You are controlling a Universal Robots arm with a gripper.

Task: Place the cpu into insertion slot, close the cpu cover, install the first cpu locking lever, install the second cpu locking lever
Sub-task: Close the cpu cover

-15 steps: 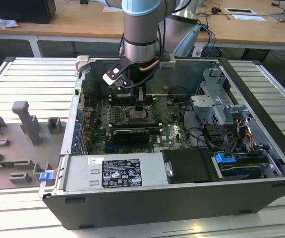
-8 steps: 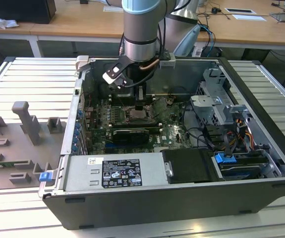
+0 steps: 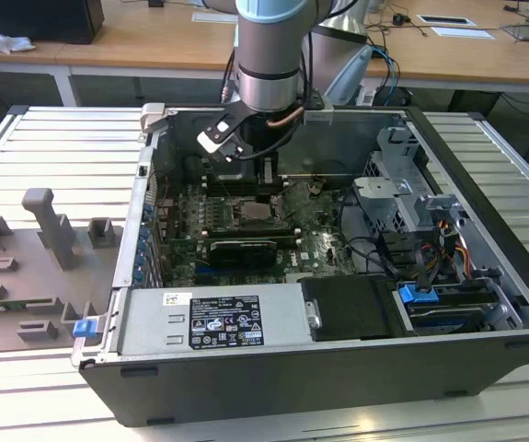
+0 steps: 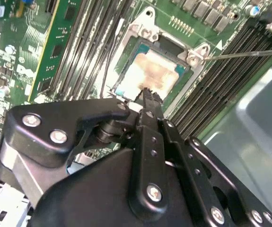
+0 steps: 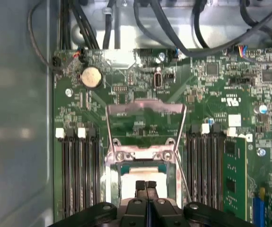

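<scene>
The cpu [image 4: 150, 73] lies flat in the insertion slot [image 4: 195, 64], its pale silver-beige face up; in the first wrist view the cpu [image 5: 143, 172] sits just beyond my fingertips. My gripper [image 4: 147, 94] hangs close over the chip's near edge, shut, with nothing seen between its fingers [image 5: 140, 187]. The cpu cover [image 5: 145, 107] stands tilted up from its hinge, away from the socket. A thin wire locking lever [image 4: 249, 53] sticks out beside the socket, unlatched. In the exterior view the gripper [image 3: 266, 184] is down inside the case over the insertion slot [image 3: 258, 210].
Long black memory slots [image 5: 81, 175] flank the socket on both sides. A green card [image 5: 234, 179] stands at one side, and a black card [image 3: 238, 250] lies in front of the socket. Cables [image 5: 173, 28] run along the case wall. A drive cage [image 3: 402, 193] fills the exterior view's right.
</scene>
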